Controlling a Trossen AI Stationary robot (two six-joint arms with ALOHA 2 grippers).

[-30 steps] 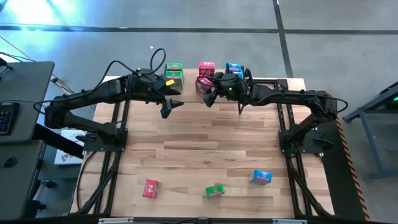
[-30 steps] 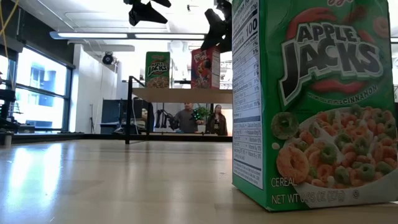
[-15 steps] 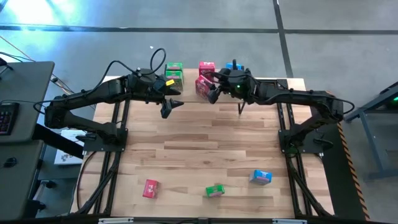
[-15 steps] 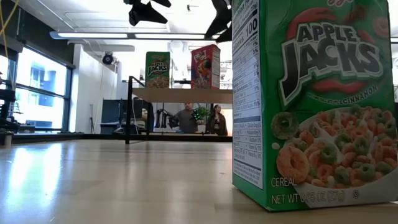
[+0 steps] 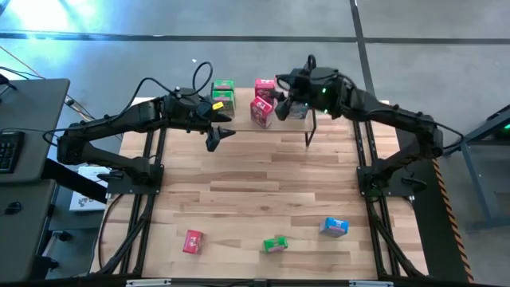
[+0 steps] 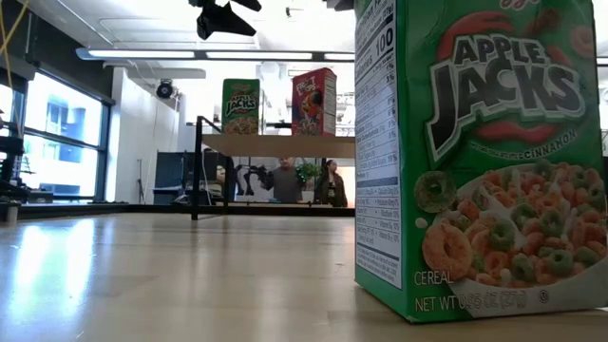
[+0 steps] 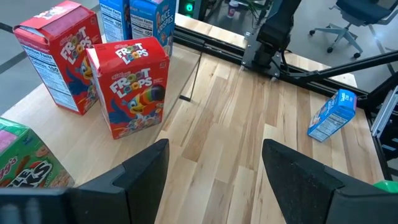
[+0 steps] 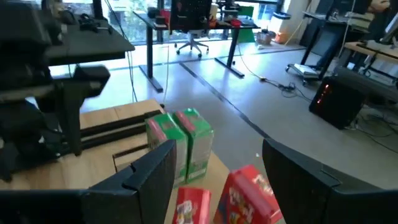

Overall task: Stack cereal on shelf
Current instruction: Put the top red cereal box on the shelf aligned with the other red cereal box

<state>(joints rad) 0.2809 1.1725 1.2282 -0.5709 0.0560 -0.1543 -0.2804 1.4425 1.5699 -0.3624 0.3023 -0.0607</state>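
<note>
Both hands were spread, empty: left hand (image 5: 223, 134) beside the shelf (image 5: 319, 110), right hand (image 5: 284, 89) above it. The Apple Jacks box (image 5: 276, 245) stood on the table (image 5: 255, 183); light, crushable cardboard, best pinched across its narrow sides.

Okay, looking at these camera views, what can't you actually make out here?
- Low view: the near green box fills the right side, hiding the shelf's right end and the blue boxes.
- High view: the right arm covers the blue boxes on the shelf.
- Low view: right gripper out of frame.
</note>
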